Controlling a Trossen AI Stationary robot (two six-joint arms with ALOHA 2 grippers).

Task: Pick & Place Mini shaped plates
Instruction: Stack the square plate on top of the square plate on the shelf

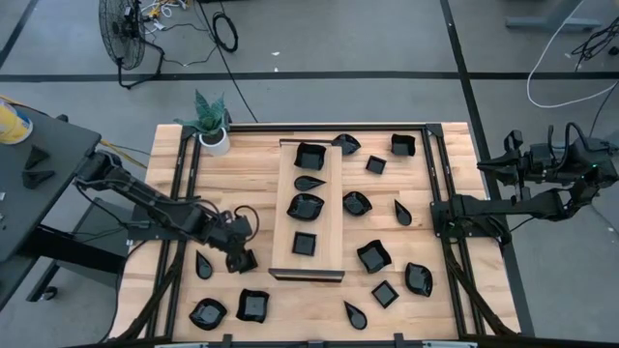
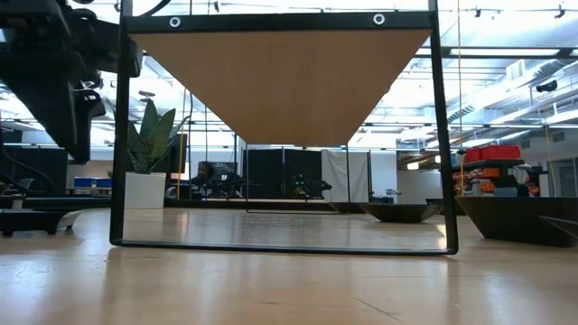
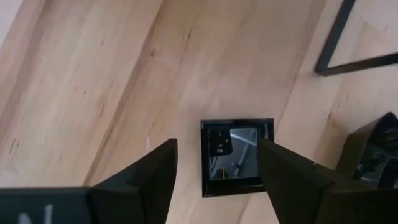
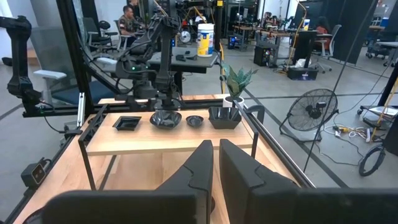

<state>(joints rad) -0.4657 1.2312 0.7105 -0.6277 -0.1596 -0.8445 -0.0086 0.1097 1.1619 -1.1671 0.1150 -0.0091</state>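
Left gripper (image 3: 214,165) hovering low over a small square plate (image 3: 237,155), fingers (image 3: 140,180) about half open, nothing held. Plate lying flat on the table (image 3: 124,74), sitting in the gap between the two fingers but off centre, closer to one fingertip than the other, edges roughly square to the finger faces. No real long axis on a square dish; sides running parallel and across the gap, cavity facing up, no pointing end.

Risks, as judgement:
- Descending off centre: nearer fingertip landing on the rim instead of beside it, tipping or skating the plate across the wood.
- Closing off centre: one finger arriving first, shoving the dish sideways before the other meets it, ending in a corner pinch.
- Glossy, low rim: shallow bite likely slipping out on lift.
- Neighbouring wavy-rimmed plate (image 3: 373,152) lying just beyond one finger; outer face of that finger possibly clipping it on the way down.
- Dark frame (image 3: 354,59) of the wooden board (image 1: 308,208) near the far side; low carry risking a snag.

Looking down from above: same plate (image 1: 244,259) sitting right under the gripper, beside the board already carrying four dishes.

Right gripper (image 4: 216,165) parked well off at its own table edge, fingers together, empty.
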